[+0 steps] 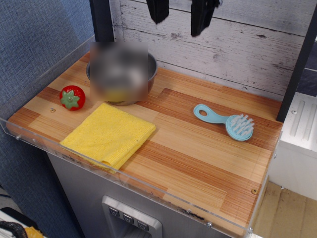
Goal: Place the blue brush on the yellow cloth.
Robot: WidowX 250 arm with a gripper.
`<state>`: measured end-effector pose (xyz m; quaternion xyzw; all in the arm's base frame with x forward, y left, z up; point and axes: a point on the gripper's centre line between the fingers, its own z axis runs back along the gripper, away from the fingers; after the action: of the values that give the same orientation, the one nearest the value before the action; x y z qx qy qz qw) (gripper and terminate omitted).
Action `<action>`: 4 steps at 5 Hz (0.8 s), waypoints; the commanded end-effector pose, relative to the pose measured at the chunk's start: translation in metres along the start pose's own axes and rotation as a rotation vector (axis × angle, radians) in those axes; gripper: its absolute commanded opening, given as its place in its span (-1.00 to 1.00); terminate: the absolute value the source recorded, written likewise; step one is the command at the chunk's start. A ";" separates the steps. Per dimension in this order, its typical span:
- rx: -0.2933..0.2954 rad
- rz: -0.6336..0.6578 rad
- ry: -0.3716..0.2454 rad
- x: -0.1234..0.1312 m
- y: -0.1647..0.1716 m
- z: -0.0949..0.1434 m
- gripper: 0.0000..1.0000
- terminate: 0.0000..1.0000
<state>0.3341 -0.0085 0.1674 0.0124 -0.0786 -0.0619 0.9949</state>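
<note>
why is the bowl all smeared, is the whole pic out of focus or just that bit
Just that bit: in the observation.image view a blurred patch covers the steel bowl, while the blue brush, yellow cloth and strawberry toy are sharp. Lighting is soft and even with faint shadows, and the gripper is cropped at the top edge.
</note>
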 end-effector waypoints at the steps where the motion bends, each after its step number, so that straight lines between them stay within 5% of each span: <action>1: -0.026 -0.085 -0.029 0.016 -0.040 -0.010 1.00 -1.00; 2: -0.028 -0.128 -0.053 0.020 -0.056 -0.018 1.00 -1.00; 4: -0.022 -0.162 -0.007 0.018 -0.067 -0.065 1.00 -1.00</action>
<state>0.3513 -0.0773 0.0890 0.0054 -0.0589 -0.1453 0.9876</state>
